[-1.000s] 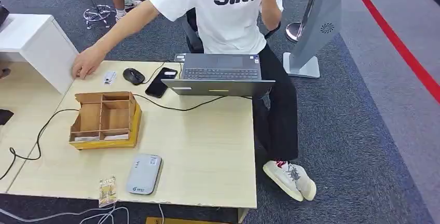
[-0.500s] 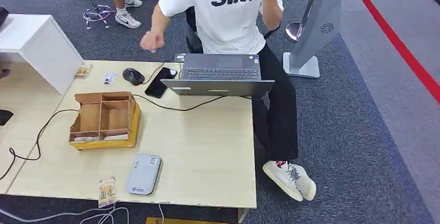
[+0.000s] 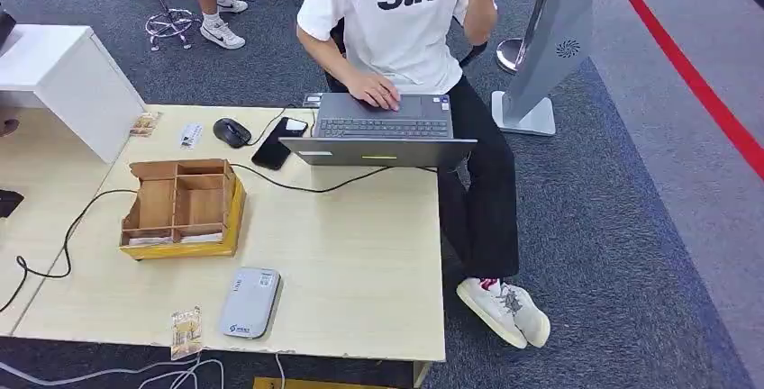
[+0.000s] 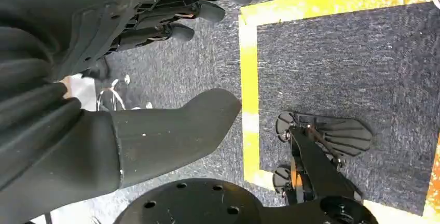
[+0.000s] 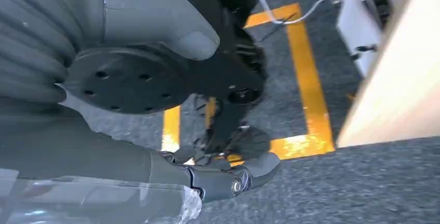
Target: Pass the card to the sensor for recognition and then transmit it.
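person's hand (image 3: 377,92) moved to laptop (image 3: 383,133), off card (image 3: 186,331).

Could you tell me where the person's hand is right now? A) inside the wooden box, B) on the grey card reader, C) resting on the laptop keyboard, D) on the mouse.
C: in the head view the person's hand lies on the keyboard of the laptop, away from the mouse.

Grey ribbed cover (image 4: 36,130), darker fingers (image 4: 171,11)
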